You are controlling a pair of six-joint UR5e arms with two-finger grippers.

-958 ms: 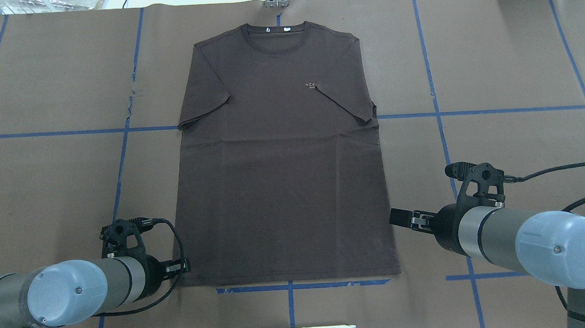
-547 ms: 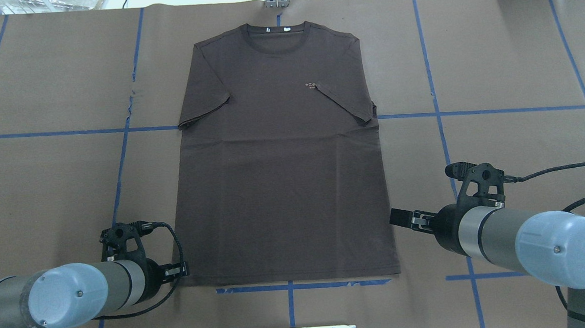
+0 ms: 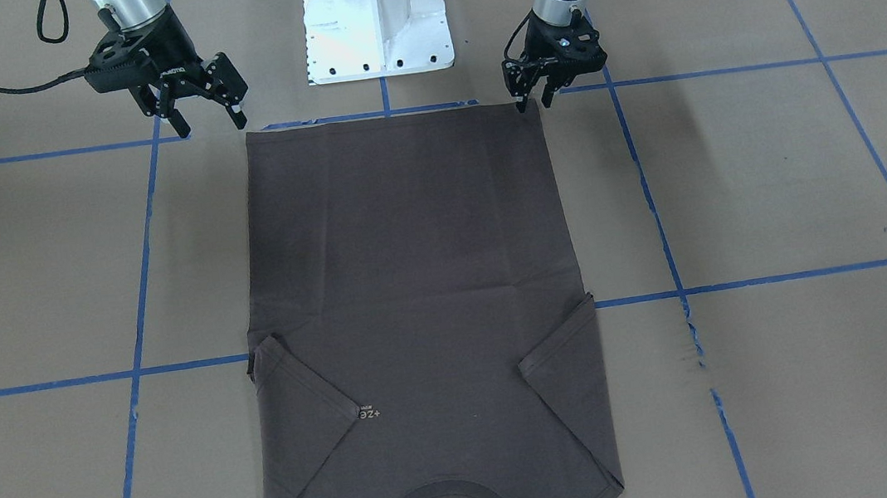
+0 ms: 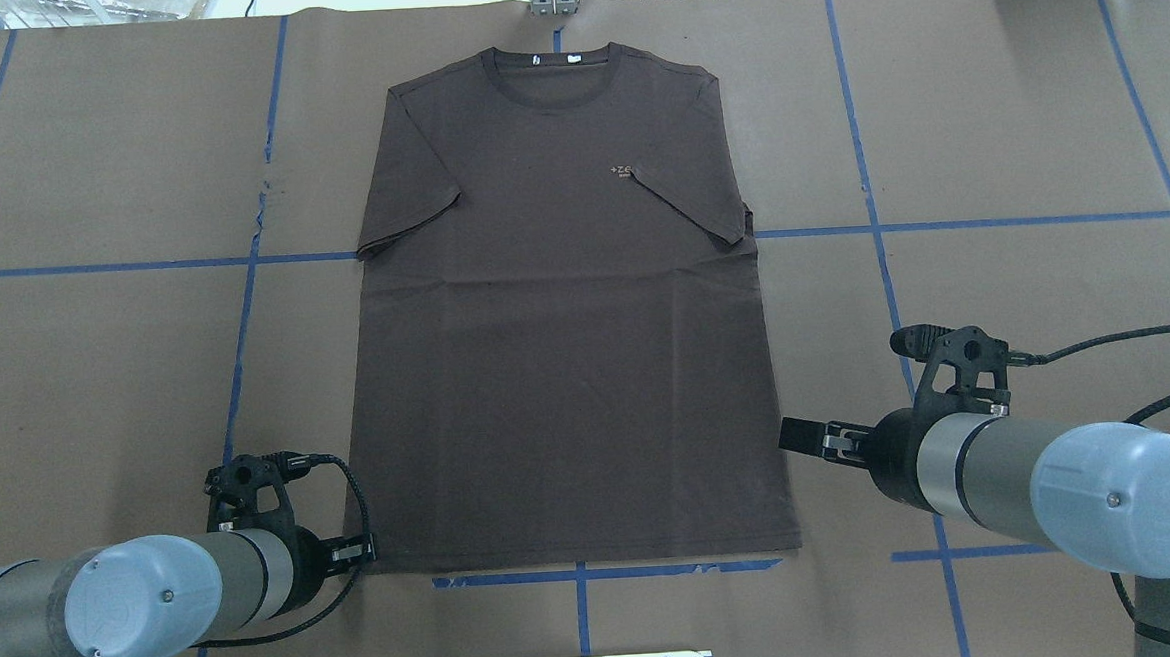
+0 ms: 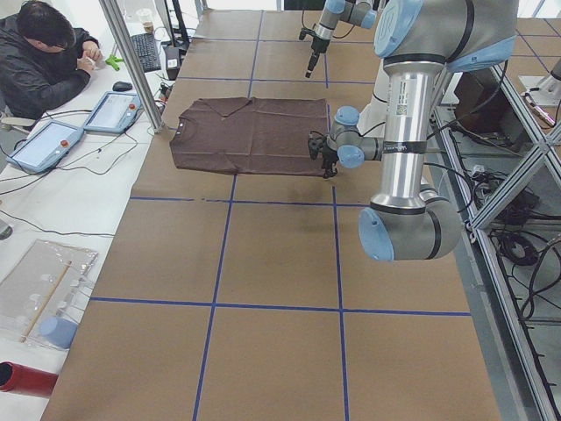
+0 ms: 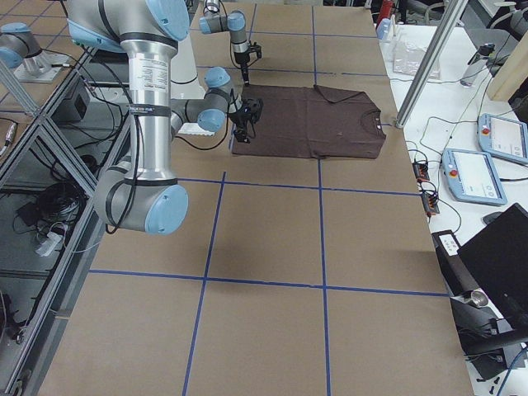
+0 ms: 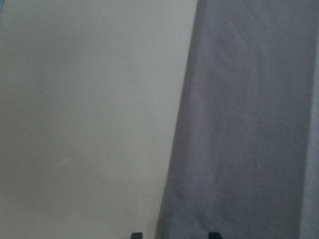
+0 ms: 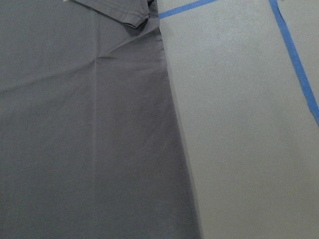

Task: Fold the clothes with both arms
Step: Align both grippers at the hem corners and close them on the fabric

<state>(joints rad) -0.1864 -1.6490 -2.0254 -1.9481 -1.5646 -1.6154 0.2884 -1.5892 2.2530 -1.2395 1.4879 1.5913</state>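
Note:
The dark brown T-shirt (image 3: 412,269) lies flat on the paper-covered table, front up, both sleeves folded inward, collar away from the robot; it also shows in the overhead view (image 4: 567,369). My left gripper (image 3: 534,102) is open and low at the shirt's hem corner on my left, also seen from overhead (image 4: 361,550). In the left wrist view its fingertips (image 7: 135,235) straddle the shirt's side edge (image 7: 249,124). My right gripper (image 3: 212,127) is open and empty, held above the table beside the hem corner on my right, at the shirt's right edge from overhead (image 4: 796,436). The right wrist view shows that edge (image 8: 75,124).
The white pedestal base (image 3: 375,14) stands just behind the hem. Blue tape lines (image 4: 244,316) grid the brown paper. A seated person (image 5: 44,61) and tablets (image 5: 114,110) are at the far table edge, beyond the collar.
My left arm has drawn back towards the robot and its gripper has come nearer to the hem corner. The right arm and the shirt have not moved.

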